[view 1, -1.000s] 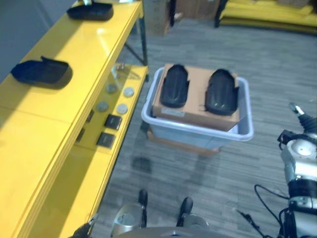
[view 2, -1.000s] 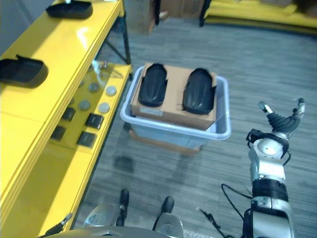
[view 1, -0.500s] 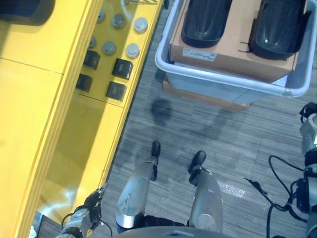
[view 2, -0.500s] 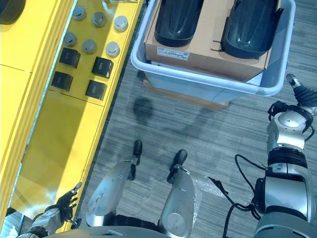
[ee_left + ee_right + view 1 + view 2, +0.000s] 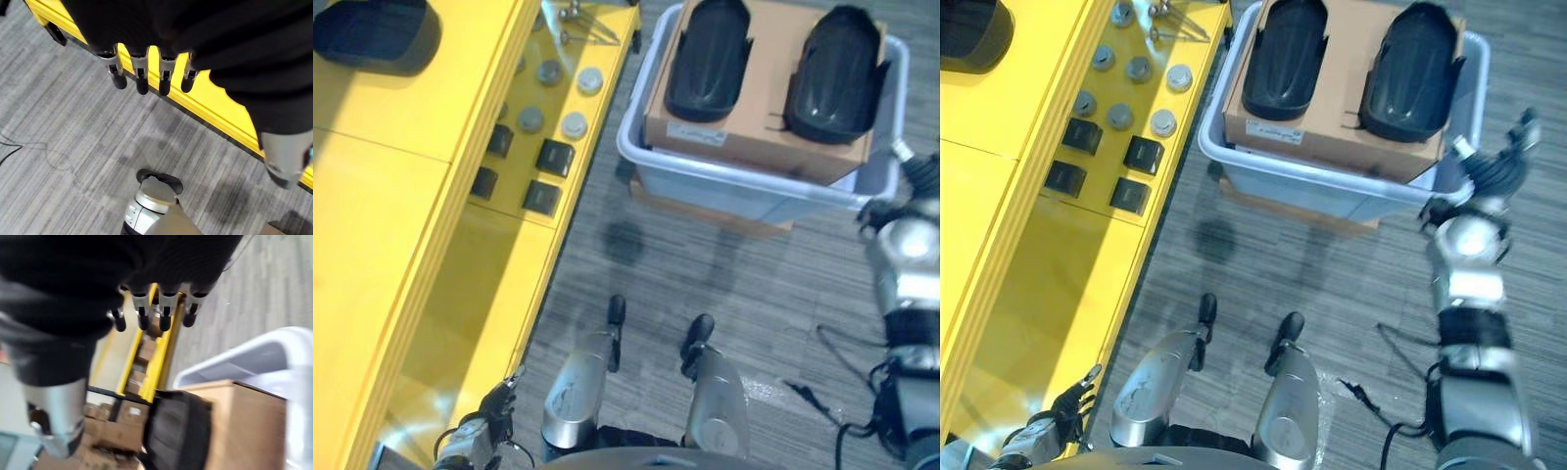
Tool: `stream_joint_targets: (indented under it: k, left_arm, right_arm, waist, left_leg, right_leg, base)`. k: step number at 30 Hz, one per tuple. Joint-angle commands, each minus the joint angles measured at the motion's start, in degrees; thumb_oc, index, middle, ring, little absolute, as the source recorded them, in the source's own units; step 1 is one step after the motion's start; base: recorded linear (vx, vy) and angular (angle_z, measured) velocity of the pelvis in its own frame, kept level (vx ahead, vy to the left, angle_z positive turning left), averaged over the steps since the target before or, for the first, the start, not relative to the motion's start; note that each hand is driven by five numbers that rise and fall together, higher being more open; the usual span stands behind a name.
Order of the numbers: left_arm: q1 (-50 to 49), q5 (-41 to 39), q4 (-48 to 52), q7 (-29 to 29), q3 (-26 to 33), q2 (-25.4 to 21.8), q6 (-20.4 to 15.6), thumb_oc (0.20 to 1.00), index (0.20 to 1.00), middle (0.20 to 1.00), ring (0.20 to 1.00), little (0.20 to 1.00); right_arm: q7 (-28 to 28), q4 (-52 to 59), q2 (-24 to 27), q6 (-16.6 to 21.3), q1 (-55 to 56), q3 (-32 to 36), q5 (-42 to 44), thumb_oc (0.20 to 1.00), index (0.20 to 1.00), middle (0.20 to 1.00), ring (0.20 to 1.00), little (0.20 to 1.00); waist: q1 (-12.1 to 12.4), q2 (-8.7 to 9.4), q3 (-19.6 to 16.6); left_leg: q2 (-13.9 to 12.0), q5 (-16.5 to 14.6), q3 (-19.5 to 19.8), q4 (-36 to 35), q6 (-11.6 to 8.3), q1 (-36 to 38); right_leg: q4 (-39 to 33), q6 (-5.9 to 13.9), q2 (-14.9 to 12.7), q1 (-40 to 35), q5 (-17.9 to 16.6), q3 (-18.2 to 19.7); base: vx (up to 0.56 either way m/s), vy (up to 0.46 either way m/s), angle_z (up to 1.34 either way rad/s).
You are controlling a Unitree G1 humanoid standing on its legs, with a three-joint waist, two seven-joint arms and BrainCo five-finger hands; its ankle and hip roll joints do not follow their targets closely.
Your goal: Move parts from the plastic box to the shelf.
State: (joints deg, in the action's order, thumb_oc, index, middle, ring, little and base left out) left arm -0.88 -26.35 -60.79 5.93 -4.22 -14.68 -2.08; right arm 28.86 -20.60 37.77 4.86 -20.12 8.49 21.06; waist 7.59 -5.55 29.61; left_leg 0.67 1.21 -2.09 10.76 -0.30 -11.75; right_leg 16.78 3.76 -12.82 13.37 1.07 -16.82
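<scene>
1. The right hand [image 5: 1491, 178] hangs at the outer rim of the plastic box [image 5: 1327, 188], its fingers straight and spread, holding nothing; its own wrist view shows the same loose, straight fingers [image 5: 165, 313].
2. The two dark parts lie on a cardboard carton [image 5: 1396, 137] inside that box. The nearer part [image 5: 1413, 70] sits just ahead of the right hand and a little inward; the farther part [image 5: 1284, 59] lies beyond it, toward the shelf [image 5: 1009, 225].
3. Both parts run lengthwise away from the robot, side by side, so the hand would meet the nearer one along its flank, not its end.
4. The left hand [image 5: 1060, 412] hangs low beside the shelf's lower edge, well apart from the box, fingers [image 5: 140, 77] straight and empty.
5. Judged from this, the right hand is far better placed to take the first part.
6. A further dark part [image 5: 377, 34] rests on the shelf top.
</scene>
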Motion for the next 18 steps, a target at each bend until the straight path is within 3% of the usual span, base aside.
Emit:
stream_joint_targets:
  k: [1, 6, 8, 12, 13, 17, 18]
  left_arm:
    - [-6.4, 5.3, -1.7, -1.7, 1.7, -1.0, 0.3, 1.000, 1.000, 1.000, 1.000, 1.000]
    - [-6.9, 9.1, -2.5, -4.6, 2.2, 0.3, 1.6, 1.000, 1.000, 1.000, 1.000, 1.000]
    - [-6.6, 10.5, -3.0, -5.5, 2.0, 0.8, 2.5, 1.000, 1.000, 1.000, 1.000, 1.000]
    - [-5.0, 12.3, -4.9, -7.9, 0.7, 2.0, 3.9, 1.000, 1.000, 1.000, 1.000, 1.000]
    - [-3.7, 13.4, -5.9, -8.1, 0.2, 1.8, 4.3, 1.000, 1.000, 1.000, 1.000, 1.000]
    - [-2.1, 14.9, -6.3, -7.6, -0.8, 0.8, 5.5, 1.000, 1.000, 1.000, 1.000, 1.000]
    - [-1.8, 14.8, -5.9, -7.2, -1.2, 0.2, 6.3, 1.000, 1.000, 1.000, 1.000, 1.000]
  right_arm:
    - [-4.2, -1.2, -1.8, -0.5, 9.2, -0.4, -3.2, 1.000, 1.000, 1.000, 1.000, 1.000]
    - [-7.0, -6.8, -9.8, -4.8, 16.4, -4.1, -2.8, 1.000, 1.000, 1.000, 1.000, 1.000]
    - [-9.9, -12.6, -13.1, -8.3, 18.8, -6.9, -1.3, 1.000, 1.000, 1.000, 1.000, 1.000]
    - [-13.2, -26.8, -18.6, -9.1, 21.1, -11.3, -1.6, 1.000, 1.000, 1.000, 1.000, 1.000]
    - [-14.3, -32.2, -20.3, -6.6, 21.5, -11.6, -1.6, 1.000, 1.000, 1.000, 1.000, 1.000]
    - [-13.5, -33.4, -21.6, -4.4, 22.2, -12.7, 0.9, 1.000, 1.000, 1.000, 1.000, 1.000]
    - [-13.2, -31.8, -21.9, -4.0, 22.5, -13.0, 1.6, 1.000, 1.000, 1.000, 1.000, 1.000]
  waist:
    - [-1.3, 3.10, -9.2]
    - [-2.7, 4.64, -12.7]
    - [-3.3, 5.17, -13.9]
    - [-3.2, 6.06, -16.2]
    - [-3.0, 6.14, -16.7]
    - [-3.2, 5.97, -17.1]
    - [-3.8, 5.67, -16.6]
  left_leg:
    - [-4.3, -1.2, 0.0, 0.3, -3.30, -0.2]
    - [-4.8, -1.2, -2.1, -2.8, -2.97, 4.2]
    - [-5.0, -1.6, -3.0, -3.2, -2.81, 5.7]
    - [-4.5, -3.1, -3.9, -2.5, -1.87, 7.2]
    - [-3.9, -3.8, -3.8, -2.0, -1.07, 7.2]
    - [-2.3, -4.9, -3.5, -0.9, 1.02, 6.8]
    - [-1.2, -5.6, -3.4, -0.5, 2.58, 6.7]
  right_leg:
    - [-6.2, 4.79, -0.8, -5.8, -0.8, 0.7]
    - [-10.3, 5.48, -0.2, -9.9, -2.1, 0.9]
    - [-11.3, 5.72, -0.2, -11.1, -2.6, 1.2]
    - [-11.8, 6.39, -1.0, -12.4, -3.5, 2.1]
    - [-11.0, 6.54, -1.2, -12.6, -3.1, 2.7]
    - [-6.7, 6.73, -1.8, -12.0, -2.2, 3.8]
    - [-0.9, 7.03, -3.0, -9.2, -4.5, 5.0]
  base:
    - [0.06, 0.039, -0.11]
    - [0.05, 0.021, -0.16]
    - [0.08, 0.056, -0.18]
    - [0.08, 0.079, -0.11]
    - [0.03, 0.072, -0.09]
    - [0.00, 0.127, -0.10]
    - [-0.04, 0.141, -0.09]
